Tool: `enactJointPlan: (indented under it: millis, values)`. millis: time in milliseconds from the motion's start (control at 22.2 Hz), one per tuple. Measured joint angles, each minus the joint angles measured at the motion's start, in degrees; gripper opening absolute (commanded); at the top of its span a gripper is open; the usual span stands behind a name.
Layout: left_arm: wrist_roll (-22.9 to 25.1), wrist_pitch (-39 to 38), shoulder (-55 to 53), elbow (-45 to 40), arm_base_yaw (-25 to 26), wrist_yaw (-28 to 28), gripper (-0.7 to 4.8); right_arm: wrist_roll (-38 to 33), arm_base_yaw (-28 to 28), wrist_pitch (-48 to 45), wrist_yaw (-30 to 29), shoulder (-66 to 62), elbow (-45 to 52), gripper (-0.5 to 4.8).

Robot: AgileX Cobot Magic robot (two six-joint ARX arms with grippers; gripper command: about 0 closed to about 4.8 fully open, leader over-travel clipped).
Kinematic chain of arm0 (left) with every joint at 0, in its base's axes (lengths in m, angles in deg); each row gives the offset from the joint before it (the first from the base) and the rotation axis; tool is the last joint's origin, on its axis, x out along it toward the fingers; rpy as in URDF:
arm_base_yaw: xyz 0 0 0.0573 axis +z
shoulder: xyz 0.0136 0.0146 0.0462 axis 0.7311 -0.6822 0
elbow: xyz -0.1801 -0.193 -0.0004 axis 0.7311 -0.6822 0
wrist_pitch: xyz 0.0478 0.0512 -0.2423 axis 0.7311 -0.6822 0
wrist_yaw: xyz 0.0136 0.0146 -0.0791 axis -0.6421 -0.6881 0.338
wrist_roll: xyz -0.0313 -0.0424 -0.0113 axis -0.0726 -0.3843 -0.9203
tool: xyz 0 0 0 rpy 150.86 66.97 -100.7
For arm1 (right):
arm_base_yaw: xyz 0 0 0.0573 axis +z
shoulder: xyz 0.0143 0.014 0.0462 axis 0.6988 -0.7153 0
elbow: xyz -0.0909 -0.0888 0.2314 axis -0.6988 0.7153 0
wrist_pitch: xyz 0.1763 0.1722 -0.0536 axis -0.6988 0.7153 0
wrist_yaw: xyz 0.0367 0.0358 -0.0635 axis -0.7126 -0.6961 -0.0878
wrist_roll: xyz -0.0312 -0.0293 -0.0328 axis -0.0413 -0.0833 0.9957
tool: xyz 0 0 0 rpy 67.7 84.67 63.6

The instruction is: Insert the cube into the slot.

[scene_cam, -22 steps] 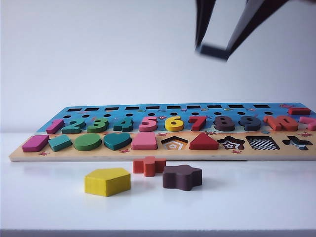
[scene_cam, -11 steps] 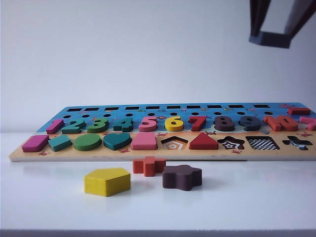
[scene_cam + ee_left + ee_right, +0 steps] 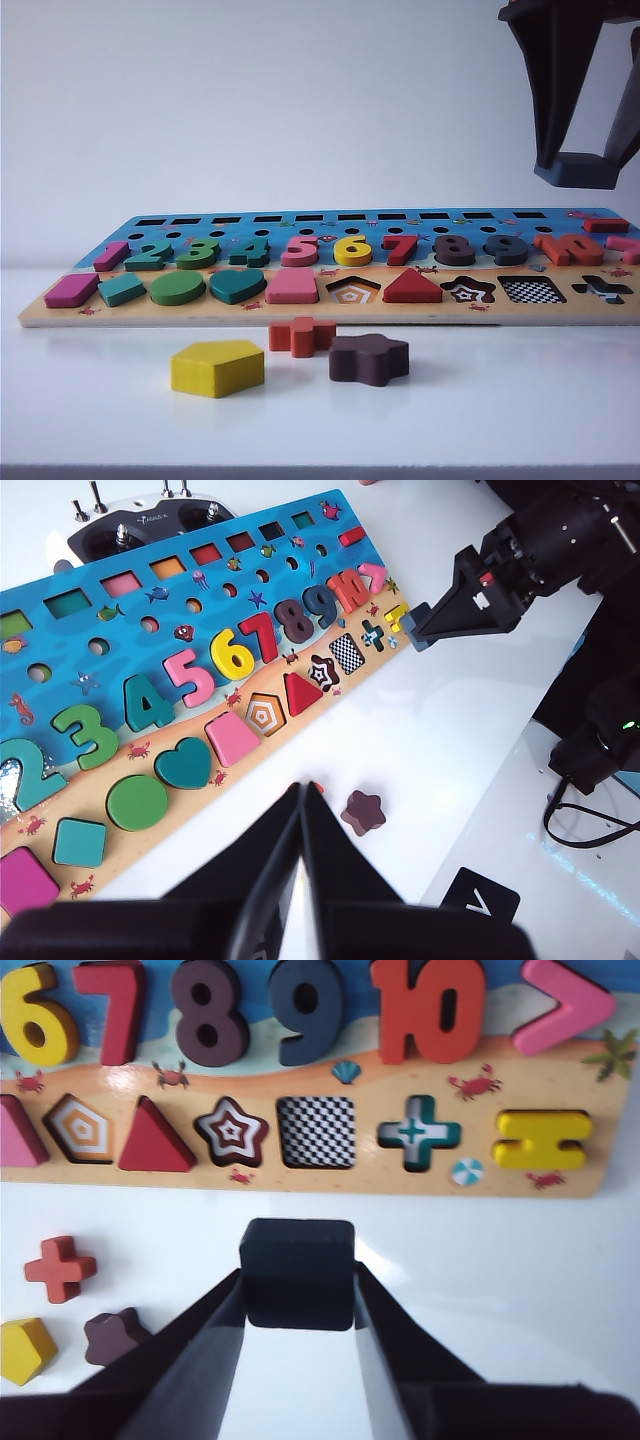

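The right gripper holds the cube clamped between both fingers, jaws partly apart at the cube's width. In the exterior view the cube hangs in the air above the puzzle board, over the board's right end. The slot, with its checkerboard floor, lies in the board's front row between the star cut-out and the cross cut-out; it is unfilled. The left gripper sits in front of the board with its fingers pressed together, holding nothing. In front of the board lie 3 loose pieces: yellow pentagon, red cross, brown star.
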State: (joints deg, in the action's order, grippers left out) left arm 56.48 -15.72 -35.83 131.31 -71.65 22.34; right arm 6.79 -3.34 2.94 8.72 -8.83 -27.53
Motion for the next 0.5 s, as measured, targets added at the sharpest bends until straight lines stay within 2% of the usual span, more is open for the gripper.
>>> enactJointPlan:
  millis: [496]
  values:
    - [0.0,0.02,0.0,0.0,0.0,0.0,0.1,2.47,-1.03,-4.7,-1.64,-6.84,0.15,0.26]
